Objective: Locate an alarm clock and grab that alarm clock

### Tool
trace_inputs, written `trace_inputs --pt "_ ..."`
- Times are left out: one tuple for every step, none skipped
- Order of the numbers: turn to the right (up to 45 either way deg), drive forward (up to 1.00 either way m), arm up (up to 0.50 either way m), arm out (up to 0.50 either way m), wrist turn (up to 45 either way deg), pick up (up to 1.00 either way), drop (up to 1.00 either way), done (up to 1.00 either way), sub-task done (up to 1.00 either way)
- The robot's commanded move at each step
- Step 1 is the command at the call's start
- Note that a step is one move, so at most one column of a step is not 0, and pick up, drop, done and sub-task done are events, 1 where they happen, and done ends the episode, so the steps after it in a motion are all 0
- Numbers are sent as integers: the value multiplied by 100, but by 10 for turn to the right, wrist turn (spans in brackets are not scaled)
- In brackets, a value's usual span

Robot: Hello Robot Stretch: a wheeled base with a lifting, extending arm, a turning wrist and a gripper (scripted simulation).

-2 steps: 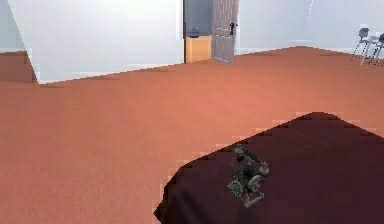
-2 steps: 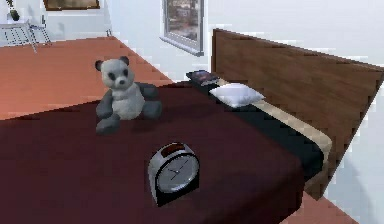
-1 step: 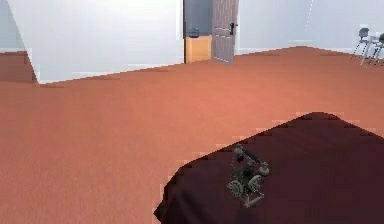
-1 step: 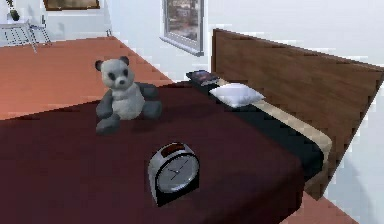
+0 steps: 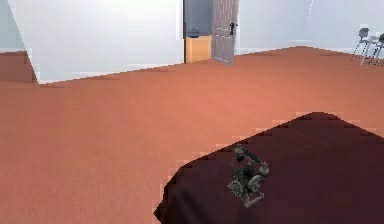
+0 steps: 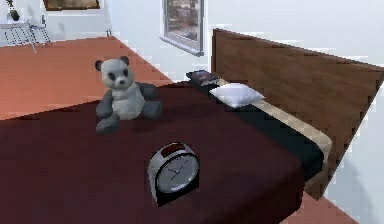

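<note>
At forward view's lower right, bed (image 5: pixel 320 160): dark maroon cover with a small dark object (image 5: pixel 247 176) on it.
Forward view, door (image 5: pixel 225 30): ajar, far wall.
Arm side view, alarm clock (image 6: pixel 173 172): upright on the bed cover, low centre, well apart from panda toy (image 6: pixel 122 95).
Arm side view, pillow (image 6: pixel 237 95): beside wooden headboard (image 6: pixel 300 85).
Gripper: state cannot be told.

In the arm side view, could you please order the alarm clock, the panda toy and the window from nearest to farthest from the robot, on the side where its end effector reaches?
1. Alarm clock: on the bed, low in the middle.
2. Panda toy: sitting on the bed, up and left of the clock.
3. Window: beyond the bed, at the top.
</note>
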Motion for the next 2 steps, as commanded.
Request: trace_inputs --pt "0 0 0 28 0 0 0 0 0" --pt "0 0 0 0 450 0 0 0 0"
